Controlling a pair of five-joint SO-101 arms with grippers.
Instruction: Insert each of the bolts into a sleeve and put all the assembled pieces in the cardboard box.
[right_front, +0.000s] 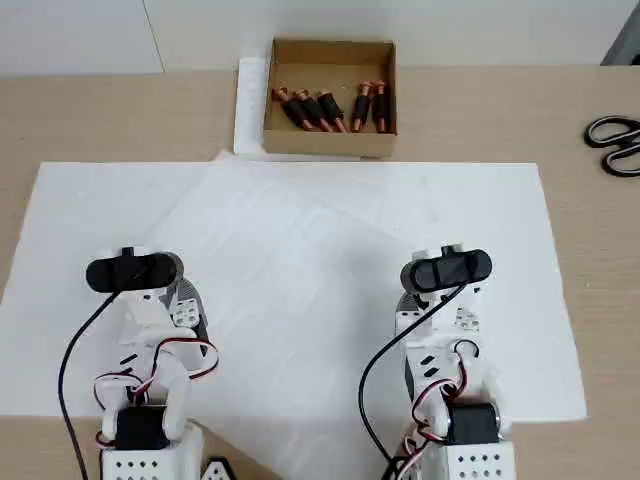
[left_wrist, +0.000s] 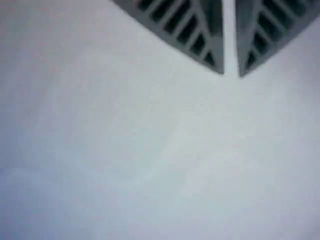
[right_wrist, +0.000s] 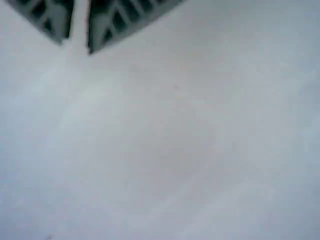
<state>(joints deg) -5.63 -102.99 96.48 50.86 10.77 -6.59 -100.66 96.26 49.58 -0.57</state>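
Left arm folded at near edge of paper; left gripper just over the sheet, fingers almost together, thin slit, holding nothing. Box at far edge of paper, pieces lying inside. Right arm folded likewise; right gripper fingers almost together, empty. Scissors far right on table

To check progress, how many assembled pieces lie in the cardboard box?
5 assembled pieces, it seems: three side by side at the left of the cardboard box, two at its right. Overlap may hide more.
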